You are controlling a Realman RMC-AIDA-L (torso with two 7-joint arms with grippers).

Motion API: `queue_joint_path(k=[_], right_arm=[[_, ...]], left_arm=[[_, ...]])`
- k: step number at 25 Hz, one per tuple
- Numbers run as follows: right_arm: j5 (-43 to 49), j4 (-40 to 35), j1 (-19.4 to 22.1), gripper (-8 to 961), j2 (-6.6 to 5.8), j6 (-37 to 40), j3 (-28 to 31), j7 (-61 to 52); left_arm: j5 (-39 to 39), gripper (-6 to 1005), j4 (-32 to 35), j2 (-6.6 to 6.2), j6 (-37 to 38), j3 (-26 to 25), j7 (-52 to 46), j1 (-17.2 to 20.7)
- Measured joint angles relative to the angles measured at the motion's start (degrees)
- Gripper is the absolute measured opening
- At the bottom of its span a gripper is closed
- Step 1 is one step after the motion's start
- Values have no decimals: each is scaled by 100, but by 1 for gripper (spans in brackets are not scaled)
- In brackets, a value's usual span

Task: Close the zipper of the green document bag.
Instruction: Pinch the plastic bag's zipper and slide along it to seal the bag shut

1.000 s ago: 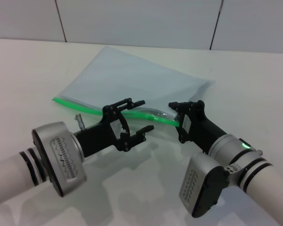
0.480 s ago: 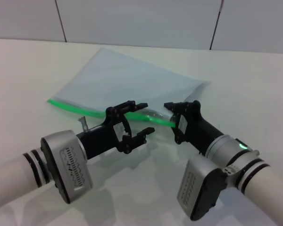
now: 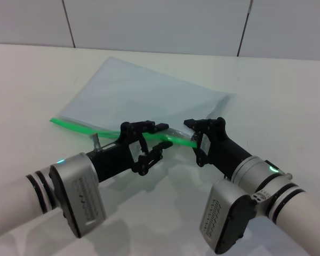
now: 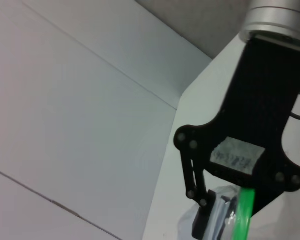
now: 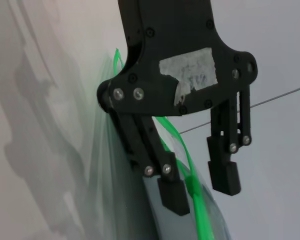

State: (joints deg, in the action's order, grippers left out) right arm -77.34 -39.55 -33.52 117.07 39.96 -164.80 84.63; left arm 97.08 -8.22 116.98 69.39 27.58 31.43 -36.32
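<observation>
The green document bag (image 3: 144,93) lies flat on the white table, its zipper (image 3: 80,125) along the near long edge. My left gripper (image 3: 162,137) is open, one finger on each side of the green strip, as the right wrist view confirms for the left gripper (image 5: 200,189) and the zipper (image 5: 202,227). My right gripper (image 3: 194,140) is at the strip's right end. In the left wrist view the right gripper (image 4: 230,220) is shut on the bag's end, with the zipper (image 4: 245,210) between its fingers. I cannot make out the slider tab.
The white table (image 3: 266,96) reaches back to a tiled wall (image 3: 149,24). Both forearms cross the near part of the table, left (image 3: 69,184) and right (image 3: 245,192).
The bag has slid to the left, and my right gripper has moved left with it. My left gripper is still around the strip and its fingers are closer together.
</observation>
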Motion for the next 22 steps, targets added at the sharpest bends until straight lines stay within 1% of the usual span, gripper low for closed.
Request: queue_joint_path(k=[5, 8, 22], right_arm=[[-1, -5, 3, 49, 0, -6, 0, 0], [-1, -10, 3, 49, 0, -9, 0, 3], [261, -52, 65, 48, 0, -24, 0, 0]], left_arm=[[2, 467, -58, 6, 3, -7, 298, 18], [4, 270, -64, 8, 4, -23, 397, 27], [4, 215, -65, 9, 5, -14, 523, 38]])
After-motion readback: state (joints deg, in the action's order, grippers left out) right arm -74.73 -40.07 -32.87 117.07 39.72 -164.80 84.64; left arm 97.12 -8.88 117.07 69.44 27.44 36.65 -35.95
